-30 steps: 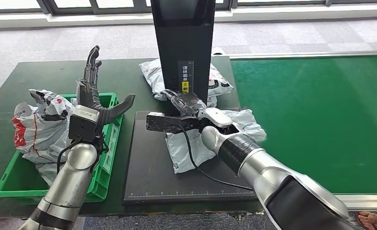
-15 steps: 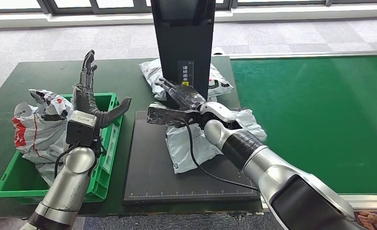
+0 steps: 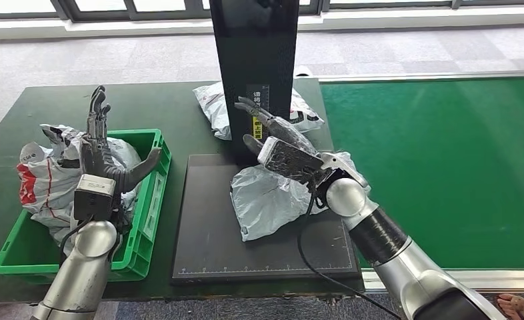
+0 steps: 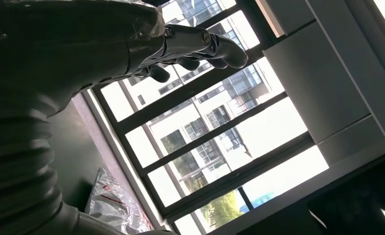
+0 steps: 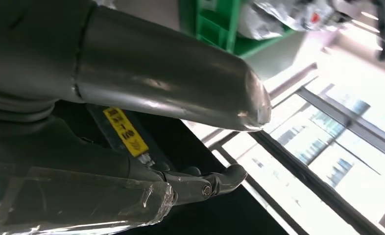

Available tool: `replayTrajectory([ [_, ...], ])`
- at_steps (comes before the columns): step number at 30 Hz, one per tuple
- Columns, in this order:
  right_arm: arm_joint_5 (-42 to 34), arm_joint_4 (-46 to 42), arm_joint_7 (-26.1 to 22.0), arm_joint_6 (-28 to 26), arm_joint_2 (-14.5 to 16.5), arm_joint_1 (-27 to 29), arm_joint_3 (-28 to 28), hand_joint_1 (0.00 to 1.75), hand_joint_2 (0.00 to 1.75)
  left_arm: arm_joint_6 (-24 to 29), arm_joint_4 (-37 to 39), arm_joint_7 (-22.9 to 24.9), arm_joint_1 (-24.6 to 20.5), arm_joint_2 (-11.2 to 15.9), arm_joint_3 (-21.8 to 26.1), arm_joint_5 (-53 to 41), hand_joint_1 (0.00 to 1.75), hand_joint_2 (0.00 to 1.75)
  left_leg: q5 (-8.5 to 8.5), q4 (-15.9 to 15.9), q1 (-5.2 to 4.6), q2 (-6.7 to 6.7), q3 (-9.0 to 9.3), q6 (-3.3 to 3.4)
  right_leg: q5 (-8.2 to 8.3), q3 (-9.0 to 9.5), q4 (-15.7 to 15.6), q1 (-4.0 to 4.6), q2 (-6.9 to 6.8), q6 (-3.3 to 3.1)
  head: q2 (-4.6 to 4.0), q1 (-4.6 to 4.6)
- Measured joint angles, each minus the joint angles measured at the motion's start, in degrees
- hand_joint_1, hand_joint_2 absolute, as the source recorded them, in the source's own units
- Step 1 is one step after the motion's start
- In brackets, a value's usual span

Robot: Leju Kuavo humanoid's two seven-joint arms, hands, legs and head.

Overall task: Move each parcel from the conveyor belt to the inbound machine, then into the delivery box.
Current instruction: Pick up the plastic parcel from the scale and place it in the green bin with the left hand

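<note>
Right hand (image 3: pixel 283 148): raised above the grey parcel (image 3: pixel 273 200), palm turned down, fingers spread and extended toward the black column of the inbound machine (image 3: pixel 256 60). It holds nothing. Whether the hand touches the parcel cannot be told from the head view. Right wrist view shows the thumb (image 5: pixel 176 83) and a dark finger (image 5: pixel 215 182) apart, nothing between them; hand is released.

Left hand (image 3: pixel 106 150): lifted over the green delivery box (image 3: pixel 143 230), fingers straight and pointing up and away from the robot, thumb out to the side. Empty, released. Left wrist view shows the fingers (image 4: pixel 200 44) against the windows, closed on nothing.

Grey parcel: lies flat and crumpled on the black platform (image 3: pixel 206 233) of the inbound machine, at the column's foot. Long axis runs diagonally, from the near-left of the platform toward the far-right, its far end overhanging toward the green conveyor belt (image 3: pixel 446 167).

Other parcels: white-and-red bags (image 3: pixel 46 173) heaped in and over the far-left of the delivery box; one more white parcel (image 3: pixel 213 103) on the tabletop (image 3: pixel 59 107) behind the column.
</note>
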Motion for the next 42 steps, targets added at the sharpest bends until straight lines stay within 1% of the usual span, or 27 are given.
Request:
replayTrajectory([
  [3,4.77,1.14,2.47,3.95,0.0,-1.07,2.34,0.0,0.0,-0.52,0.27,0.74,-1.15,-0.14,-0.02,-0.31,0.0,1.75,0.07,0.0,0.01,-0.01,0.0,-0.03,0.05,0.01,0.01,0.02,-0.01,-0.02,0.0,-0.01],
  [7,9.17,2.75,2.94,6.4,0.53,-3.43,8.44,0.0,0.0,-0.92,0.46,1.49,-2.67,-0.29,-0.03,-0.39,0.0,1.75,0.13,0.0,0.02,-0.01,0.0,-0.05,0.09,0.0,0.03,0.03,-0.01,-0.02,0.0,-0.01],
  [11,9.65,1.89,3.01,5.44,0.84,-5.41,13.12,0.0,0.0,-0.74,0.55,1.45,-2.88,-0.31,-0.02,-0.35,0.0,1.75,0.14,0.0,0.02,-0.01,-0.01,-0.05,0.08,-0.01,0.03,0.03,0.0,-0.02,0.0,-0.01],
  [14,8.79,0.11,2.3,2.61,0.55,-6.14,13.94,0.0,0.0,-0.54,0.55,1.15,-2.7,-0.2,-0.01,-0.14,0.0,1.75,0.13,0.0,0.01,-0.02,-0.04,-0.05,0.08,-0.01,0.03,0.02,-0.01,-0.02,0.0,-0.01],
  [16,7.31,-0.97,1.73,0.68,0.21,-6.55,13.9,0.0,0.87,-0.5,0.54,1.0,-2.51,-0.13,0.03,0.0,0.0,1.75,0.13,0.01,0.0,-0.02,-0.04,-0.04,0.08,-0.01,0.02,0.02,-0.01,-0.01,0.0,-0.01],
  [18,4.29,-2.51,0.36,-2.64,-0.22,-6.4,13.0,0.0,1.75,-0.43,0.49,0.73,-2.09,-0.07,0.15,0.27,0.0,1.75,0.13,0.03,-0.02,-0.02,-0.04,-0.04,0.08,-0.01,0.01,0.0,-0.01,-0.01,0.0,-0.01],
  [20,-0.5,-5.21,-2.04,-6.56,-0.91,-5.78,10.02,0.0,1.75,-0.14,0.33,0.19,-1.07,0.05,0.43,0.7,0.0,1.75,0.12,0.05,-0.04,-0.02,-0.04,-0.03,0.09,-0.02,0.01,-0.03,-0.01,0.0,0.0,-0.01],
  [22,-5.36,-8.78,-4.15,-9.34,-1.73,-4.97,5.23,0.0,1.75,0.28,0.06,-0.46,0.28,0.26,0.87,1.06,0.0,1.75,0.12,0.06,-0.04,-0.03,-0.05,-0.03,0.08,-0.01,0.01,-0.05,-0.02,0.0,0.0,0.0],
  [24,-8.4,-12.89,-5.31,-11.31,-2.31,-3.75,0.0,0.0,1.75,0.56,-0.31,-0.9,1.41,0.48,1.41,1.28,0.0,1.75,0.11,0.07,-0.05,-0.05,-0.06,-0.01,0.08,-0.01,0.01,-0.06,-0.05,0.0,0.0,0.01],
  [27,-10.18,-19.1,-6.82,-13.63,-2.69,-1.29,-6.78,0.0,1.75,0.68,-0.64,-1.2,2.38,0.6,1.99,1.36,0.0,1.75,0.08,0.07,-0.05,-0.07,-0.07,0.03,0.07,-0.02,0.0,-0.06,-0.08,0.01,0.0,0.0],
  [30,-10.43,-24.46,-10.11,-15.43,-3.06,2.16,-11.26,0.0,1.75,1.04,-0.92,-1.34,3.31,0.58,2.34,1.03,0.0,1.75,0.06,0.07,-0.05,-0.06,-0.07,0.05,0.07,-0.02,0.0,-0.06,-0.07,0.02,0.0,-0.01],
  [33,-9.39,-29.54,-15.02,-18.12,-3.14,6.46,-14.63,0.0,1.75,1.65,-1.85,-1.36,4.88,0.52,2.84,0.26,0.0,1.75,0.04,0.07,-0.05,-0.04,-0.07,0.07,0.05,-0.04,0.0,-0.05,-0.05,0.04,0.0,-0.01],
  [35,-8.62,-32.57,-17.04,-19.49,-3.14,8.87,-16.2,0.0,1.75,1.8,-2.46,-1.35,5.81,0.45,3.04,-0.11,0.0,1.75,0.02,0.07,-0.05,-0.05,-0.08,0.09,0.03,-0.04,0.0,-0.05,-0.05,0.05,0.0,-0.01],
  [39,-7.62,-36.41,-17.94,-20.75,-3.14,11.71,-17.85,0.0,1.75,1.78,-3.1,-1.17,6.68,0.28,3.26,-0.44,0.0,1.75,0.0,0.06,-0.05,-0.02,-0.08,0.11,0.03,-0.04,0.0,-0.05,-0.04,0.05,0.0,-0.01],
  [41,-5.34,-38.04,-18.47,-23.65,-3.07,12.82,-18.29,0.0,1.75,1.01,-3.09,-0.31,6.76,0.08,3.28,-1.43,0.0,1.75,0.01,0.06,-0.05,-0.03,-0.08,0.12,0.03,-0.03,0.0,-0.05,-0.05,0.05,0.0,0.0],
  [42,-3.57,-38.91,-18.63,-26.06,-2.95,13.37,-18.4,0.0,1.75,0.34,-2.98,0.28,6.74,-0.14,3.25,-2.15,0.0,1.75,0.01,0.07,-0.06,-0.03,-0.07,0.12,0.03,-0.03,0.0,-0.06,-0.05,0.05,0.0,0.0],
])
